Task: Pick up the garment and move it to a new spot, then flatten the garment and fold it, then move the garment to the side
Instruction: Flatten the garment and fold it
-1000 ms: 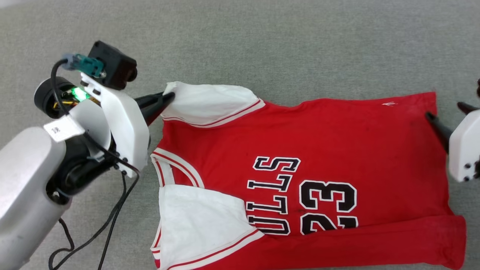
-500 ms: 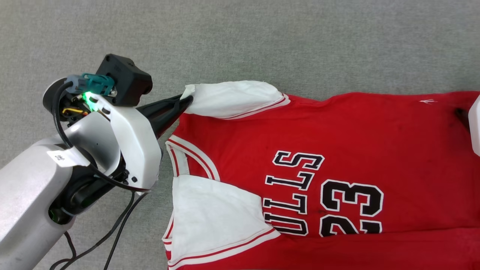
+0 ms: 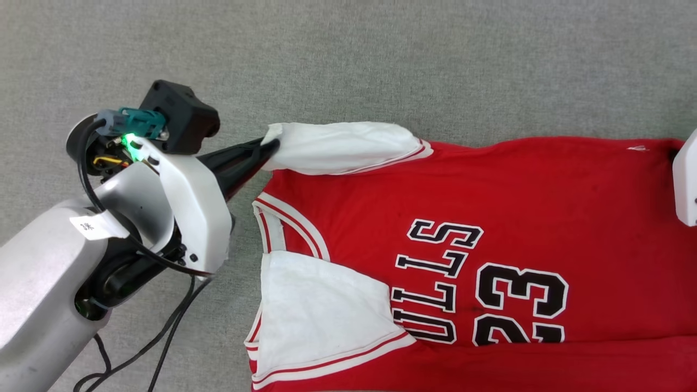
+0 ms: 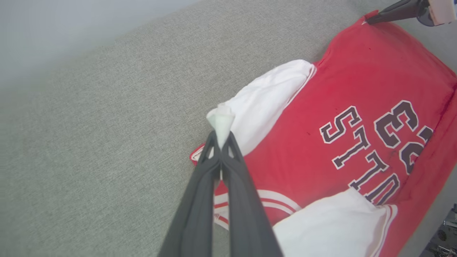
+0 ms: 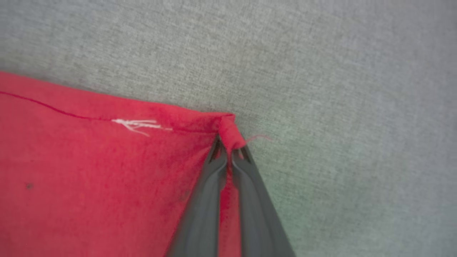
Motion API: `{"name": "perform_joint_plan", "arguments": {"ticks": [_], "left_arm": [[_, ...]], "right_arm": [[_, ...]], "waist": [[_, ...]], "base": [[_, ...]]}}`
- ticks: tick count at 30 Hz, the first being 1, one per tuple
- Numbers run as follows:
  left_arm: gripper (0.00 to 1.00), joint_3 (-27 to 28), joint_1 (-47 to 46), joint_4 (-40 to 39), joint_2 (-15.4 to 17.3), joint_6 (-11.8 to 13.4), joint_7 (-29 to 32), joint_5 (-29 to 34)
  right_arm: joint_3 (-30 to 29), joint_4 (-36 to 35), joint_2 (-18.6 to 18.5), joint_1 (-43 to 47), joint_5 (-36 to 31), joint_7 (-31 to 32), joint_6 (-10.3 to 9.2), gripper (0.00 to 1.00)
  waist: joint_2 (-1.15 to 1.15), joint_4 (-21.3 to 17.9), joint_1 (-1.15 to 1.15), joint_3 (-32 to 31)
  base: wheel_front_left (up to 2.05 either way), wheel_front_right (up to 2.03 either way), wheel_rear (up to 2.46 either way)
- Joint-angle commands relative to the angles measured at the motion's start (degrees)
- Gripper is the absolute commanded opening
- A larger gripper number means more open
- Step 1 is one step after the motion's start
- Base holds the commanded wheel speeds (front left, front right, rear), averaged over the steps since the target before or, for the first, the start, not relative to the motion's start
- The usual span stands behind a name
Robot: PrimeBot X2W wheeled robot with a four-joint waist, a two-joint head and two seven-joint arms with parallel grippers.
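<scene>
Both grips are on. My left gripper (image 4: 221,142) is pinched together on the tip of the far white sleeve (image 3: 343,147), with a little tuft of white cloth poking out past the fingertips. My right gripper (image 5: 228,150) is clamped on the far hem corner (image 5: 228,128), red cloth bunched between the tips. The garment (image 3: 490,218) lies front up across the grey surface (image 3: 381,54), collar toward my left arm and hem toward my right. The near white sleeve (image 3: 321,310) lies flat on the chest. The near long side looks turned up over the bottoms of the lettering (image 3: 435,283).

I read this as the start of a stretch or fold along the far edge, so both arms need to go together. If one leads, the cloth will skew and the far edge will ripple.

The left hold worries me more. It's only a sleeve tip, so a pull there drags the sleeve before it moves the body. I'd take up slack gently and watch the shoulder seam for the moment the red body follows.

The right pinch is small, right at the corner. A sharp tug could slip it, so I'll go slow and steady.

I'll lift low, just enough to clear the surface. The near sleeve and that turned-up side shouldn't be dragged into new wrinkles. The line between the two grips wants to stay taut, not strained.
</scene>
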Motion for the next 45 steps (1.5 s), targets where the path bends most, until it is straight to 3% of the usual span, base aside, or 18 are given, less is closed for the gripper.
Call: {"name": "perform_joint_plan", "arguments": {"ticks": [1,12,23,35,45], "left_arm": [[0.0,0.22,0.61,0.41,0.09,0.07,-0.53,0.33],[0.0,0.51,8.43,2.97,-0.48,3.35,-6.03,-1.13],[0.0,-0.29,18.91,-1.63,2.78,7.84,-7.27,-3.0],[0.0,-4.16,29.22,-1.31,2.75,10.0,-8.75,-4.66],[0.0,-6.9,31.15,2.99,0.81,8.82,-8.97,-4.2]], "right_arm": [[0.59,1.45,0.62,1.81,0.07,-0.54,-0.03,0.0],[-2.56,0.94,2.5,6.61,2.38,-15.54,-0.05,0.0],[-5.81,-3.44,3.7,19.39,5.2,-24.01,-0.04,0.0],[-6.17,-10.17,2.66,32.8,11.29,-23.41,-0.05,0.0],[-2.16,-10.78,-1.85,37.44,11.99,-20.32,-0.05,0.0]], "waist": [[0.0,-0.25,0.0,-0.79],[0.0,-2.27,0.0,-10.79],[0.0,-2.24,0.0,-16.44],[0.0,-2.06,0.0,-19.61],[0.0,-2.3,0.0,-19.76]], "base": [[0.0,0.0,0.0],[0.0,0.0,0.0],[0.0,0.0,0.0],[0.0,0.0,0.0],[0.0,0.0,0.0]]}}
